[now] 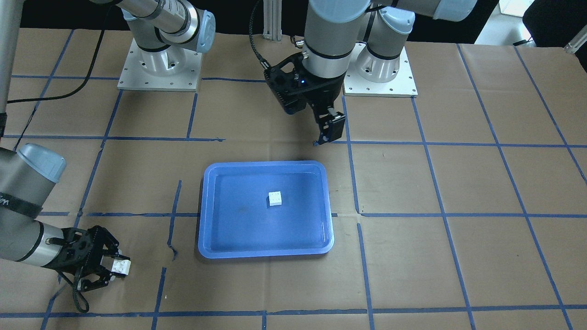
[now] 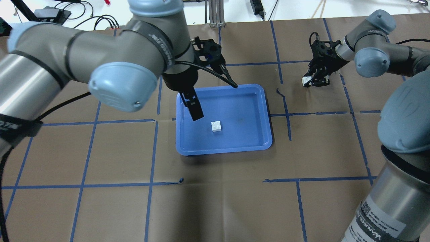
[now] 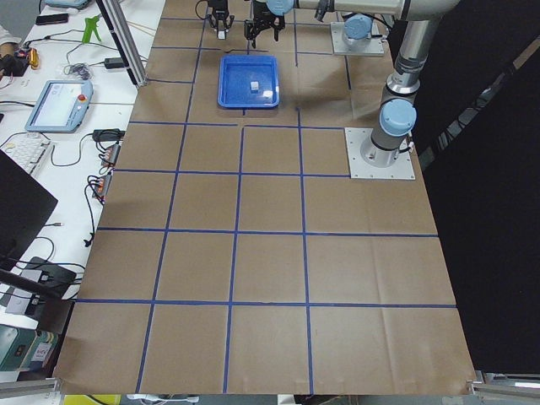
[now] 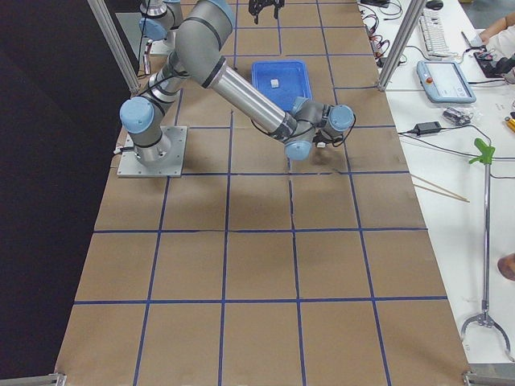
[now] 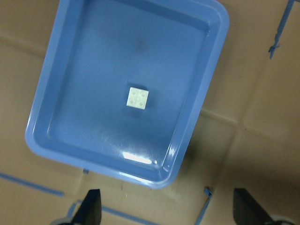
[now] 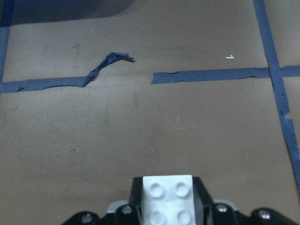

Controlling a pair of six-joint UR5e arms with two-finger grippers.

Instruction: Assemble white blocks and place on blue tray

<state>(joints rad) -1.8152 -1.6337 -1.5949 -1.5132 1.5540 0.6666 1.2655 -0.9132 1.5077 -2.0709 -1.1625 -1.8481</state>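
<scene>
Only one white block (image 2: 216, 126) sits in the blue tray (image 2: 248, 104); right hand (image 2: 310, 81) grips the other block (image 6: 168, 199), left hand (image 2: 213, 97) spread.

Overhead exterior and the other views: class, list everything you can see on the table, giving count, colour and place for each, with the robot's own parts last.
white blocks: two, white; one on the blue tray's floor, one held off to the tray's side.
blue tray: one, blue; mid-table, flat on the paper.
brown paper: one cover, brown with blue tape lines; over the table.
base plates: two, silver; under the arms at the robot's edge of the table, the second at.
left claw: one, black; open, raised above the tray.
right claw: one, black; shut on a white block, over bare paper beside the tray.
</scene>
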